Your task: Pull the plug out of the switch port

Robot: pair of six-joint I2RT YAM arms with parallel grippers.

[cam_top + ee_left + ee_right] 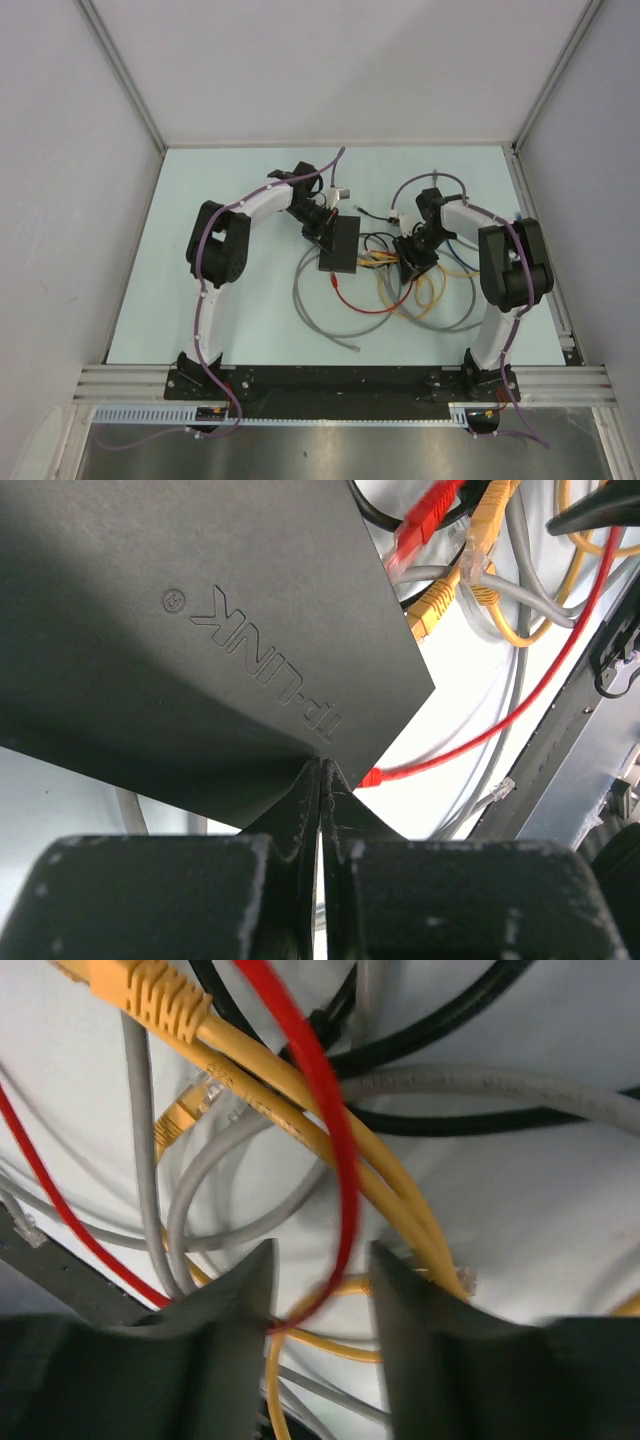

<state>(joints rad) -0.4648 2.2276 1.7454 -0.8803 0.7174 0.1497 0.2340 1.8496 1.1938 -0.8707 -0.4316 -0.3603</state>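
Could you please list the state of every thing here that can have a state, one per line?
left gripper: shut, tips at the corner of the switch.
right gripper: open, a red cable running between its fingers.
switch: lying flat, logo side up.
yellow plug: unplugged, lying loose.

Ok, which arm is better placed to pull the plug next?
Right, probably. The right gripper stands open over the cables, the red cable running between its jaws. The left gripper is shut against the switch edge, seemingly bracing it.
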